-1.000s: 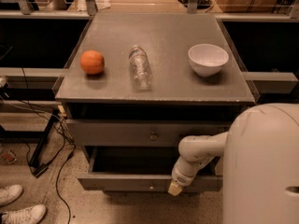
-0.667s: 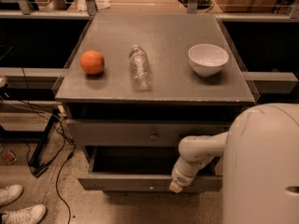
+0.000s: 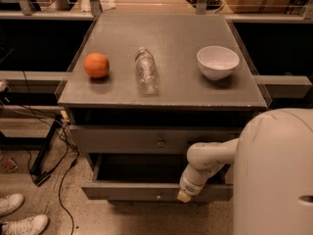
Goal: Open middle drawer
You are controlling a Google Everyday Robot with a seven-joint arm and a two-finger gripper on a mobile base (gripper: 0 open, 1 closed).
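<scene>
So the middle drawer [image 3: 122, 191] is pulled well out of the cabinet. You can look straight down into its dark inside, and its grey front sits forward of the drawer above it. There's a small round knob [image 3: 158, 196] dead centre on that front.

The robot's hand [image 3: 184, 195] is down at the drawer's front, a bit to the right of the knob and about level with it. It looks like it's touching the front, but from this angle I wouldn't swear to actual contact. I can't tell if the hand is clenched or released either. All I get is a pale tip at the end of the white arm [image 3: 208, 158], which reaches in from the big white robot body [image 3: 276, 175] on the right.

The top drawer [image 3: 112, 140], with the taller front and the bigger knob [image 3: 160, 143], sits just under the tabletop [image 3: 171, 33].

Up on the tabletop there's an orange [image 3: 96, 65] on the left, a clear plastic bottle [image 3: 146, 70] lying on its side in the middle, and a white bowl [image 3: 218, 61] upright on the right, all well apart from each other. A pair of white sneakers [image 3: 27, 224] is on the floor in the bottom left corner.
</scene>
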